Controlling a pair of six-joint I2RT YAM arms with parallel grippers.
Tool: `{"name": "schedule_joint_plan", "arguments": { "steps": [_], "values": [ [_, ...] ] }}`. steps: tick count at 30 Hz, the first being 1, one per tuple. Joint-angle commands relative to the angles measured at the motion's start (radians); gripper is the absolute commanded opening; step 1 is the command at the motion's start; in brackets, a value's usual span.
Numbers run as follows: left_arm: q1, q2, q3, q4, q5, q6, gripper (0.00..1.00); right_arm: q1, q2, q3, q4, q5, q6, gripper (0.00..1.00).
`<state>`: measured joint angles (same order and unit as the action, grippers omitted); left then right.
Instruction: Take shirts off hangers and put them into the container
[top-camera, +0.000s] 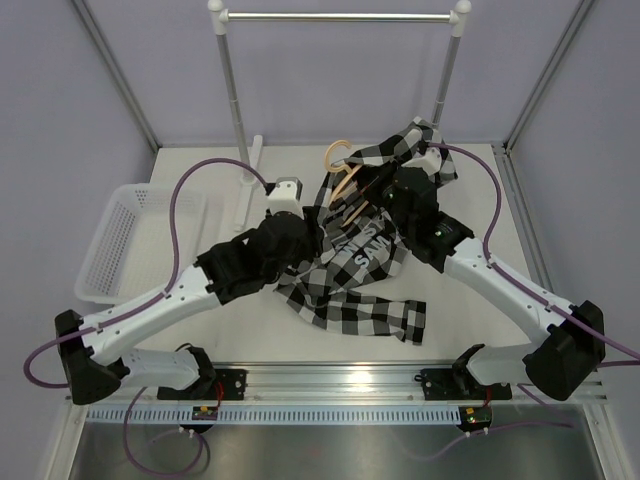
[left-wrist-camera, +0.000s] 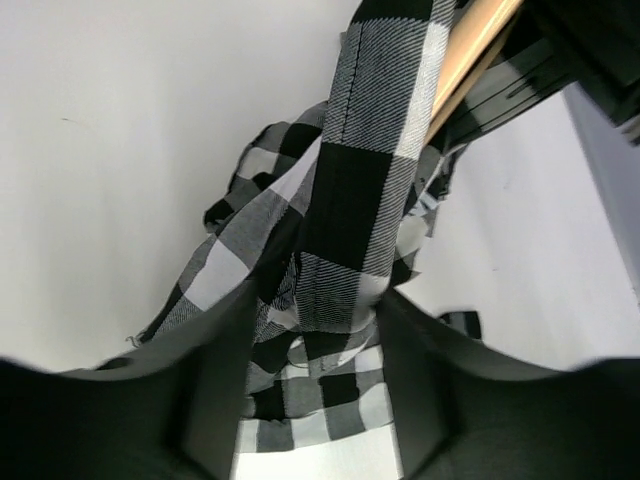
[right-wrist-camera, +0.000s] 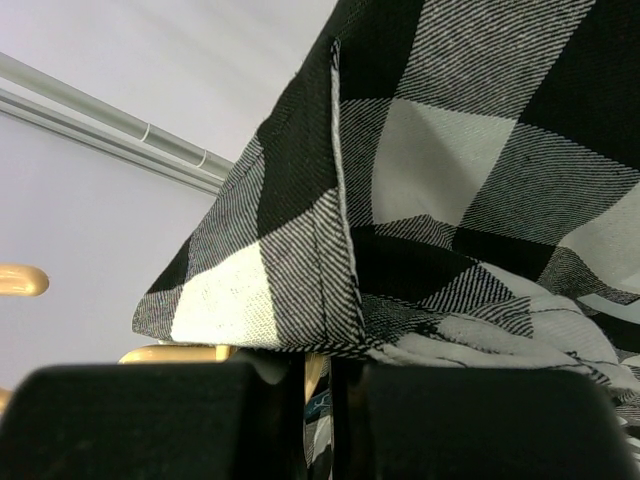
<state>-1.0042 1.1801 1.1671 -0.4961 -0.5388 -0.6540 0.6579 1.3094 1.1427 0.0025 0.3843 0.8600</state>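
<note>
Closest to the arm bases, one sleeve of the shirt (top-camera: 360, 310) sprawls flat on the table (top-camera: 200, 345). A bit further in, the left gripper (left-wrist-camera: 312, 340) has its jaws apart on either side of a hanging strip of the check cloth, with no real pinch that I can see. Behind that, the right gripper (right-wrist-camera: 318, 400) is clamped tight, looks like on the hanger (left-wrist-camera: 475, 45), and the shirt's hem drapes right over its fingers.

Risk, imo: the upper shirt is bunched over the hanger. A pull with a thin bite could slip off, or snag and yank the wood out of that grip. The basket (top-camera: 95, 262) sits well off left, and the rail (top-camera: 340, 16) is way at the back.
</note>
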Motion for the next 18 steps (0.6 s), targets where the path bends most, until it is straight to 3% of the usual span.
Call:
{"name": "schedule_joint_plan", "arguments": {
  "steps": [1,2,7,18],
  "values": [
    [-0.004,0.039,0.063,-0.016,-0.089,0.008,0.46,-0.007,-0.009,0.060,0.040,0.061,0.002,0.00],
    [-0.004,0.045,0.071,-0.016,-0.089,0.008,0.42,-0.009,-0.009,0.060,0.040,0.062,-0.001,0.00],
    [-0.004,0.050,0.080,-0.019,-0.096,0.008,0.00,-0.009,-0.010,0.049,0.034,0.071,-0.007,0.00],
    [0.007,-0.066,0.003,-0.074,-0.202,0.031,0.00,-0.043,-0.055,0.003,0.030,0.067,-0.007,0.00]
  ]
}}
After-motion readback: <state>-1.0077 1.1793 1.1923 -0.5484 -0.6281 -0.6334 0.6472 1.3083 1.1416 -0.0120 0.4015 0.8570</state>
